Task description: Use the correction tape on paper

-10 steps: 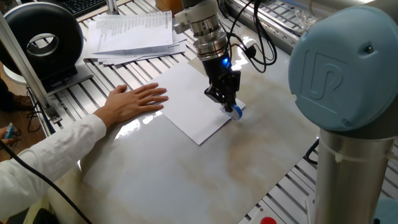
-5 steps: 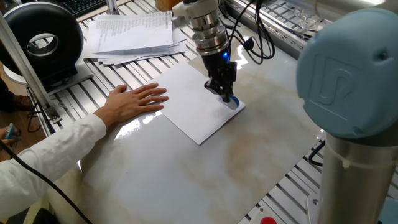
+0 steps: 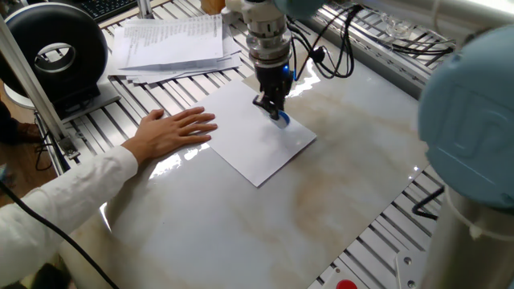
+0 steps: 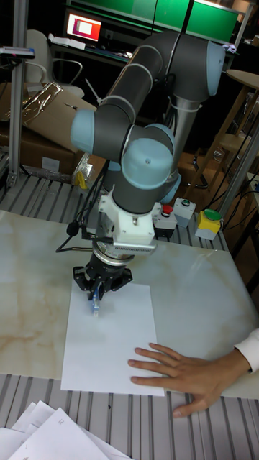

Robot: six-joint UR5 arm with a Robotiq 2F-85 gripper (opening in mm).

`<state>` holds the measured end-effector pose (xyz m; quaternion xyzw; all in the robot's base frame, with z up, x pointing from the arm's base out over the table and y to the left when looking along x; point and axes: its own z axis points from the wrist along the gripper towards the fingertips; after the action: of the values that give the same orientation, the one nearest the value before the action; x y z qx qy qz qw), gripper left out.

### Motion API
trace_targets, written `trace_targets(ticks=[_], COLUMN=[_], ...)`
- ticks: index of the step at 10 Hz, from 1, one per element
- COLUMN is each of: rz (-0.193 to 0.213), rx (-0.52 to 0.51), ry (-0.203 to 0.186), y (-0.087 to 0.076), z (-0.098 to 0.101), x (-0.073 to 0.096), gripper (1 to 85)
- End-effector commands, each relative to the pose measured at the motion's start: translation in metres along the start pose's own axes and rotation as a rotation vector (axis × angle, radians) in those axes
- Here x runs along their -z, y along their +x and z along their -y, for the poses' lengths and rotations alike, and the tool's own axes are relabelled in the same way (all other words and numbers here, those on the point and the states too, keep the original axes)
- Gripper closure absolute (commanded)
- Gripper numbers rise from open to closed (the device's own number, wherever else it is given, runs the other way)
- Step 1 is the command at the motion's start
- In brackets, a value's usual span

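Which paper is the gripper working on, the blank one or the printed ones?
The blank white sheet, under the correction tape and a person's hand; the printed stack lies apart.

A smooth, glossy marble-look table [image 3: 321, 193] — pale with tan veining, catching reflections. On it lies a thin, matt white sheet of paper [image 3: 257, 140]. The correction tape [image 3: 280, 119] is shiny blue and clear plastic. The gripper [image 3: 271, 107] looks like dark matt metal or plastic, under a ribbed silvery metal collar. The arm [image 4: 144, 93] has grey matt tubes and smooth pale-blue plastic caps. Ridged aluminium rails [image 3: 112, 132] edge the table — a sleeve [image 3: 56, 201] of white cloth rests there.
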<state>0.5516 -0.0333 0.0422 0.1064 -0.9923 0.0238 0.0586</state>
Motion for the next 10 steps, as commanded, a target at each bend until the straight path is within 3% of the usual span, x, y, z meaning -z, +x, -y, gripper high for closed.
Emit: trace_targets(ticks=[1, 4, 10], rz=[0.154, 0.222, 0.292], rx=[0.01, 0.071, 0.141], ry=[0.008, 0.047, 0.031], y=[-0.03, -0.05, -0.076], z=[-0.002, 0.003, -0.002], x=[0.01, 0.009, 0.007], gripper=[84.0, 84.0, 80.7])
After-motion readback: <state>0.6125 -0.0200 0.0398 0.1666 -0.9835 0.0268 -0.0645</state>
